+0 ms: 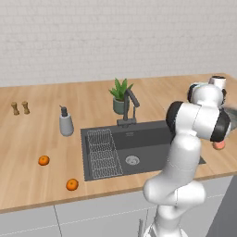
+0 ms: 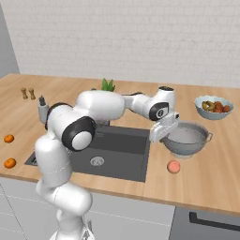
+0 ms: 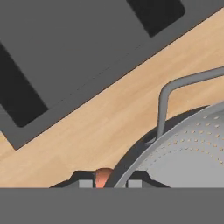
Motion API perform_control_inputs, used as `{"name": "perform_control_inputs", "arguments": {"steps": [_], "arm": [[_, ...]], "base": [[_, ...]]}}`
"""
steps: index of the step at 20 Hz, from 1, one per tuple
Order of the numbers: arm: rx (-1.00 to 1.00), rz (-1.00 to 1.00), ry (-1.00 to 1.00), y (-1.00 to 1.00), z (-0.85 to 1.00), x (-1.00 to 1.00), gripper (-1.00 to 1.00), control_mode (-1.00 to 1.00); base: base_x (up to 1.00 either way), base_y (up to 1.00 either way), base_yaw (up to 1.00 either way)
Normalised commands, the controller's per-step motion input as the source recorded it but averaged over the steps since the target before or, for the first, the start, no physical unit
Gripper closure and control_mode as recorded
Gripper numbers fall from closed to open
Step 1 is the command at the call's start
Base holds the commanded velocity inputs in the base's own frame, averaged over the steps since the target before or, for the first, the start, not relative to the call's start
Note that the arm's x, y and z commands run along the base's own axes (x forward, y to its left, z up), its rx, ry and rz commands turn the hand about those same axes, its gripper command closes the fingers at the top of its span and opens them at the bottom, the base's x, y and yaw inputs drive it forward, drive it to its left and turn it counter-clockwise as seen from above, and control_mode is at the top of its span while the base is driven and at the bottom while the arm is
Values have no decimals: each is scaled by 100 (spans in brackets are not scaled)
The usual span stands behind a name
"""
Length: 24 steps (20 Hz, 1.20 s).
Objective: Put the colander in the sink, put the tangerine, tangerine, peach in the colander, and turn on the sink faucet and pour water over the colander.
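The silver-grey colander (image 2: 188, 137) stands on the counter just right of the dark sink (image 2: 123, 157). My gripper (image 2: 164, 130) is at its left rim. In the hand view the gripper (image 3: 110, 183) is open, its fingertips (image 3: 85, 183) straddling the colander's rim (image 3: 192, 153) beside a wire handle. The peach (image 2: 174, 166) lies on the counter in front of the colander and peeks between the fingertips as well. Two tangerines (image 1: 43, 160) (image 1: 71, 184) sit on the counter left of the sink (image 1: 139, 139). The faucet (image 1: 129, 109) stands behind the basin, with no water running.
A pale bowl of mixed fruit (image 2: 213, 107) sits behind the colander. A grey soap dispenser (image 1: 66, 122), a potted plant (image 1: 120, 95) and two small shakers (image 1: 20, 108) stand along the back. A wire rack (image 1: 103, 152) lies in the sink's left half.
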Motion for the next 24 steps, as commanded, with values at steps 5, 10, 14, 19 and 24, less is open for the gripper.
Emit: {"name": "perform_control_inputs", "arguments": {"steps": [5,10,14,19,24], "arm": [[-4,37,11,54,43,-45,100,-100],[0,47,-1,44,39,-46,100,-100],[0,50,-1,39,36,-43,100,-100],[1,52,1,39,10,-50,100,-100],[16,45,0,26,0,-41,100,-100]], "base": [[0,0,0],[0,0,0],[0,0,0],[0,0,0],[0,0,0]]}}
